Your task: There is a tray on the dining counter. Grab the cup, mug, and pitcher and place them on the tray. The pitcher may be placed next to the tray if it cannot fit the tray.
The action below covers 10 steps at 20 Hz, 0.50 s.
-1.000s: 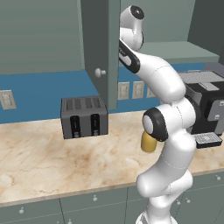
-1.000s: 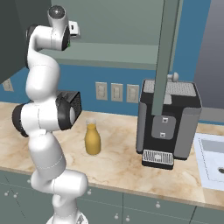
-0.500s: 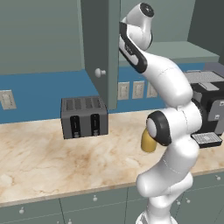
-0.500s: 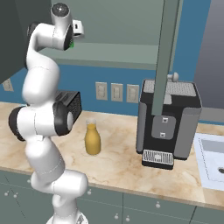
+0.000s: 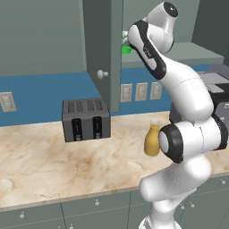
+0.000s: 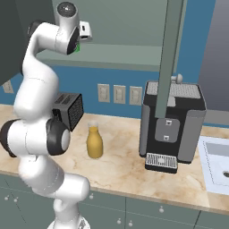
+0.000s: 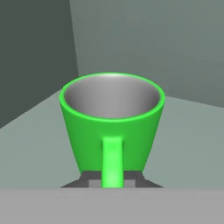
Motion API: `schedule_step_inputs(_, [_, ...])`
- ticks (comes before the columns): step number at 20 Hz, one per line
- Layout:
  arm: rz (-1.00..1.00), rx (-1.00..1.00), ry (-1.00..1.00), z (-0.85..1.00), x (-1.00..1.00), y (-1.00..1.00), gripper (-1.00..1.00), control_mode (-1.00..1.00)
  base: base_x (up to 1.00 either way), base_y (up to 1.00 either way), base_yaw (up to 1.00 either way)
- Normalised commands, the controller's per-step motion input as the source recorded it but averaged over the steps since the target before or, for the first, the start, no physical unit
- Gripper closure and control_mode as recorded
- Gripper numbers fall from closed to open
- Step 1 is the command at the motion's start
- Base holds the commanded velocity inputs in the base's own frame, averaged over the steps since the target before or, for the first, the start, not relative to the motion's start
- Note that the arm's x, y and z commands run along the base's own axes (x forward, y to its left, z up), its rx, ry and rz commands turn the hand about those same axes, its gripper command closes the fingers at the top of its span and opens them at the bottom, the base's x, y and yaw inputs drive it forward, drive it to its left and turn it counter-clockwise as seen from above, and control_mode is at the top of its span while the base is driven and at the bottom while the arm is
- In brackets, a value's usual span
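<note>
Upper cabinet shelf: my gripper clamps bright green mug by handle; amber carafe-shaped pitcher left on counter, I judge.

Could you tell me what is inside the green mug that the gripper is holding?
In the hand view the mug shows a bare grey inner wall with nothing in it; its bottom is hidden by the near rim. The gripper is closed on its handle.
</note>
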Motion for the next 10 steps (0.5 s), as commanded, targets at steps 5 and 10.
schedule_step_inputs(5, [0.00,0.00,0.00,0.00,-0.78,-0.38,1.00,-1.00,0.00,0.00,0.00])
schedule_step_inputs(10, [-0.01,0.00,0.00,0.00,-0.82,-0.35,1.00,-1.00,0.00,0.00,0.00])
